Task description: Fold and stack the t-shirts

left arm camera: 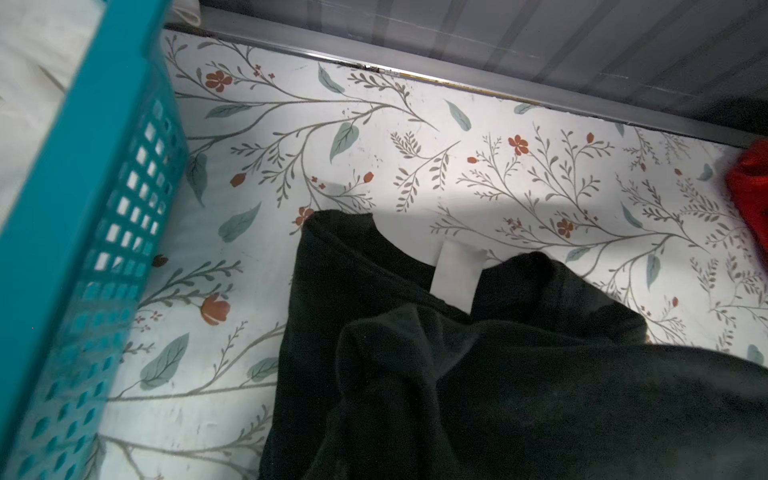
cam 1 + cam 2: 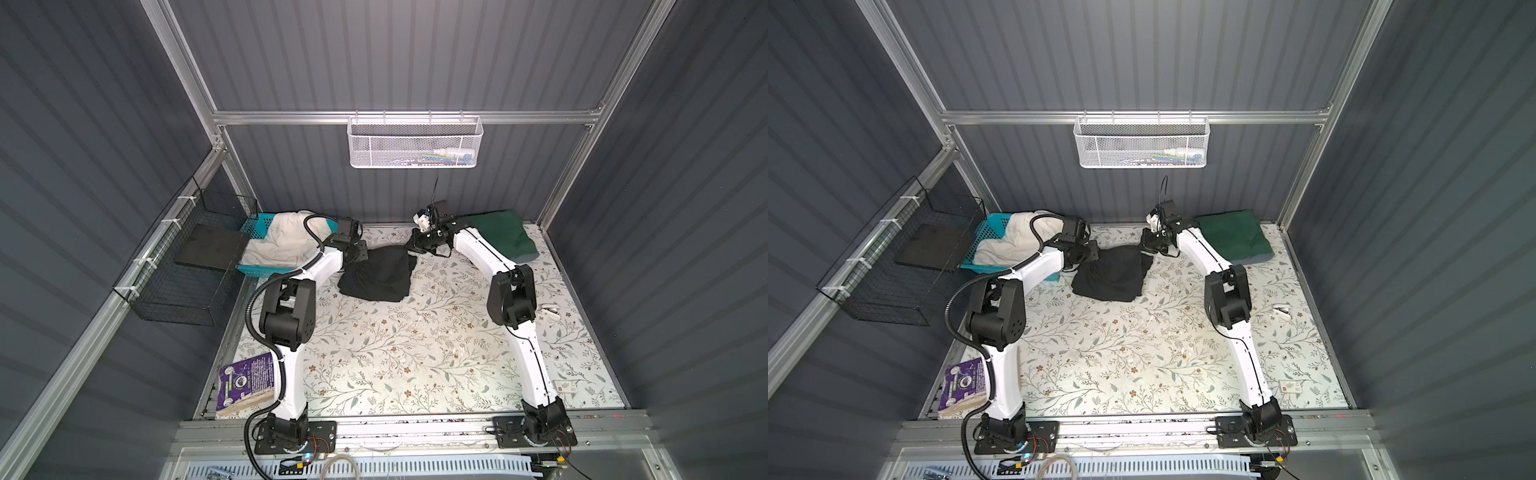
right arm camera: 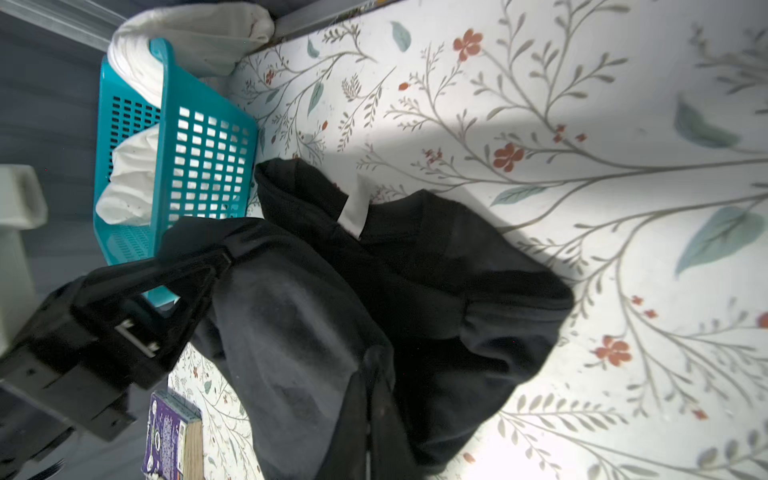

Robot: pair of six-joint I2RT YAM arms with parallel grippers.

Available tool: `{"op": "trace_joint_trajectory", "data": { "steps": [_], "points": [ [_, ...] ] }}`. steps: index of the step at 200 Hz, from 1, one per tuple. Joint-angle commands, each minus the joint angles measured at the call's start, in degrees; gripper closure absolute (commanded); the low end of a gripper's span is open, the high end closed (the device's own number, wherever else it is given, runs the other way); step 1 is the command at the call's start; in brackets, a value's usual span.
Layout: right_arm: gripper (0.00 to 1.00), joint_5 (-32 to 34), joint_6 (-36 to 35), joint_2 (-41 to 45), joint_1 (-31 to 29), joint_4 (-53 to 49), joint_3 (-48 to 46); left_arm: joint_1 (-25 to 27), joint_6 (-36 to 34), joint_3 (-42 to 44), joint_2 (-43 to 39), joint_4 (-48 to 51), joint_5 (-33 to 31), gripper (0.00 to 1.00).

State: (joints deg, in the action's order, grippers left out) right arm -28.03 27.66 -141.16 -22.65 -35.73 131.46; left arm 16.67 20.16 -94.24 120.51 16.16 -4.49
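A crumpled black t-shirt (image 2: pixel 376 274) lies at the back middle of the floral table, in both top views (image 2: pixel 1108 274). My left gripper (image 2: pixel 362 252) is partly closed on its left upper corner; the right wrist view shows that pinch (image 3: pixel 224 257). My right gripper (image 2: pixel 415 246) is shut on the right upper corner, its fingers closed on black cloth (image 3: pixel 369 374). In the left wrist view the shirt (image 1: pixel 478 374) hides my own jaws, and its white neck label (image 1: pixel 457 272) shows. A folded dark green t-shirt (image 2: pixel 498 237) sits at the back right. A cream-white t-shirt (image 2: pixel 282 239) fills the basket. Red cloth (image 1: pixel 750 195) shows at one edge.
The turquoise lattice basket (image 2: pixel 257 226) stands at the back left, close to the left arm. A purple book (image 2: pixel 245 384) lies at the front left. A small card (image 2: pixel 566 386) and a white clip (image 2: pixel 548 309) lie on the right. Wire baskets hang on the back wall (image 2: pixel 415 143) and the left frame (image 2: pixel 187 270).
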Motion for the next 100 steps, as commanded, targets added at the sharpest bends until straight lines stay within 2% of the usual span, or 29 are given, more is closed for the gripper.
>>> {"op": "trace_joint_trajectory", "data": {
  "steps": [1, 31, 36, 41, 43, 44, 48, 62, 66, 74, 93, 100],
  "points": [
    [1.00, 1.49, 0.78, -2.29, 0.89, 0.52, 1.82, -0.67, 0.39, -3.16, 2.29, -1.11, -1.17, 0.82],
    [1.00, -0.78, 0.98, -5.99, 1.12, -0.42, 6.49, -1.09, 0.80, -4.73, 4.35, -2.08, -1.54, 0.81],
    [0.91, -0.95, 0.98, -6.52, 1.20, -0.70, 7.39, -1.19, 0.86, -4.96, 4.66, -2.25, -1.53, 0.79],
    [0.69, -1.25, 0.98, -6.98, 1.21, -0.91, 8.04, -1.27, 1.01, -5.29, 4.88, -2.28, -1.57, 0.72],
    [0.67, -1.33, 0.99, -7.09, 1.21, -0.92, 8.16, -1.28, 1.04, -5.44, 4.95, -2.34, -1.68, 0.69],
    [0.59, -1.50, 0.90, -7.24, 1.25, -0.90, 8.37, -1.33, 1.03, -5.48, 4.97, -2.35, -1.72, 0.68],
    [0.53, -1.70, 0.88, -7.40, 1.35, -0.93, 8.66, -1.41, 1.06, -5.62, 5.13, -2.36, -1.86, 0.67],
    [0.42, -1.65, 0.09, -6.91, 1.80, -1.22, 8.61, -1.50, 1.52, -6.00, 4.95, -2.03, -3.61, 0.64],
    [0.40, -1.40, -0.22, -6.51, 1.98, -1.33, 8.37, -1.55, 1.66, -5.82, 4.64, -2.09, -4.19, 0.59],
    [0.32, -0.87, -0.93, -5.42, 2.46, -1.60, 7.45, -1.55, 1.99, -5.29, 3.82, -2.23, -5.61, 0.40],
    [0.20, 1.07, -2.87, -1.46, 3.13, -1.79, 3.38, -1.55, 1.87, -3.03, 1.24, -3.35, -7.43, 0.33],
    [0.16, 2.11, -3.64, 0.32, 3.16, -1.80, 1.53, -1.55, 2.03, -2.21, 0.25, -3.48, -8.23, 0.20]
  ]
}}
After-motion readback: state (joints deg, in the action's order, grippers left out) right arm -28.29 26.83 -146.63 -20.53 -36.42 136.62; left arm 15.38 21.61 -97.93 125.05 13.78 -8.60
